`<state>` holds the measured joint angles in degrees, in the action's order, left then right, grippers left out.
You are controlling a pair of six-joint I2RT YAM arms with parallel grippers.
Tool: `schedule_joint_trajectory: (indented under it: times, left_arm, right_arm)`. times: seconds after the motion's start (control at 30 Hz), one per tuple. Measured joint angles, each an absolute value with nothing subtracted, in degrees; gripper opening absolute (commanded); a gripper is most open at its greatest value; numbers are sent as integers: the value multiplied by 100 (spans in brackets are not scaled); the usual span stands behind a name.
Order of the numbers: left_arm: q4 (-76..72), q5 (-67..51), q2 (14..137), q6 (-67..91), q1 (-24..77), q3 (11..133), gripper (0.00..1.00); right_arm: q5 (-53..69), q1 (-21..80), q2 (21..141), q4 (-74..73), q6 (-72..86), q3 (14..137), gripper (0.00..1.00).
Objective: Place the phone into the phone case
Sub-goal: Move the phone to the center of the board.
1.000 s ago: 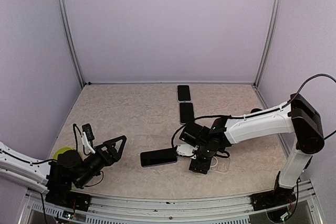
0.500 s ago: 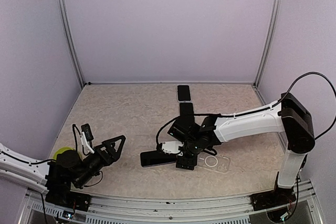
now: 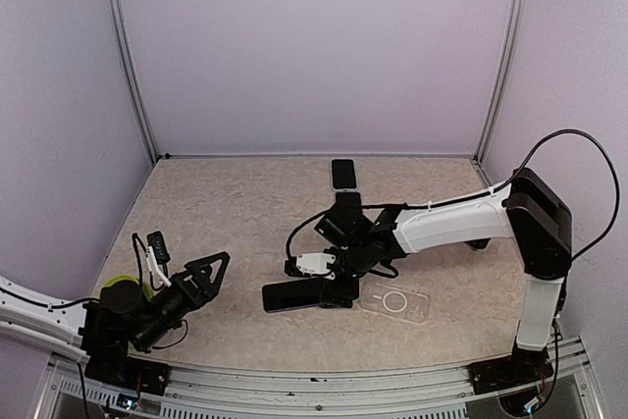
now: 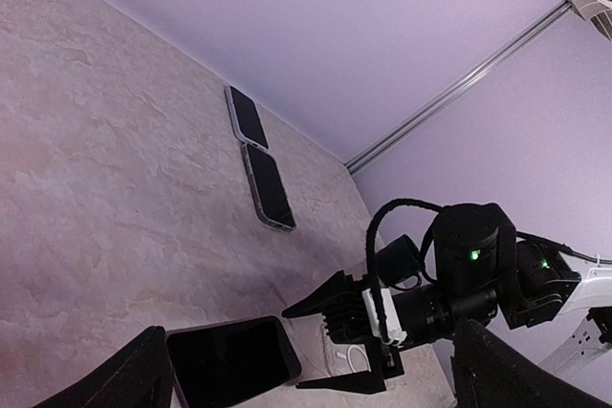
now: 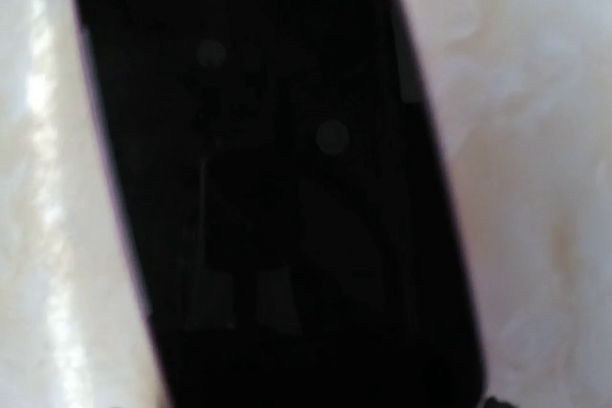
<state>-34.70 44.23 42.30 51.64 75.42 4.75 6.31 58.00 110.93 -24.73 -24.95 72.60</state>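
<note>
Nothing seated yet: phone (image 3: pixel 294 295) lies flat on the table (image 3: pixel 226 213), lower centre, empty phone case (image 3: pixel 397 303) just right of it, right gripper (image 3: pixel 332 289) open-jawed over the phone's right end, left gripper (image 3: pixel 216 272) lower left, jaws wide.

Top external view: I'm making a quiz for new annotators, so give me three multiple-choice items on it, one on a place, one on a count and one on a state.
1. The clear phone case lies:
A) on the right arm's side of the nearest phone
B) on top of it
C) against the back wall

2. Dark phones on the table:
A) one
B) two
C) three

3. The left gripper is:
A) shut on a phone
B) open and empty
C) shut on the case

Key:
1 A, the case lies flat beside that phone.
2 C, two far phones lie behind the nearest one.
3 B, its fingers are spread with nothing between them.
</note>
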Motion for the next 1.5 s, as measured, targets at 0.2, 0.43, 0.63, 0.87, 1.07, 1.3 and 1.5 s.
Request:
schedule_joint_trajectory:
  times: [0.2, 0.43, 0.63, 0.87, 1.07, 1.3, 1.5]
  left_arm:
    - [-3365, 4423, 4200, 5188, 7542, 475, 99]
    - [-3334, 4427, 4204, 5186, 7542, 475, 99]
    - [-3334, 4427, 4340, 5183, 7542, 497, 99]
    - [-3332, 4431, 4416, 5186, 7542, 499, 99]
    - [-3334, 4447, 4425, 5186, 7542, 499, 99]
    - [-3334, 4449, 4431, 5186, 7542, 499, 99]
    - [-3334, 4449, 4431, 5188, 7542, 499, 99]
  right_arm:
    - [1059, 5546, 11231, -2333, -2611, 7299, 78]
    - [1352, 5457, 11456, -2211, -2676, 7380, 78]
    - [1433, 5457, 11502, -2069, -2681, 7387, 79]
    - [1455, 5419, 11480, -1905, -2626, 7358, 100]
    - [1553, 5358, 11415, -1831, -2637, 7382, 100]
    - [1804, 5301, 11607, -1935, -2646, 7634, 100]
    - [2064, 5269, 11756, -1949, -2650, 7634, 100]
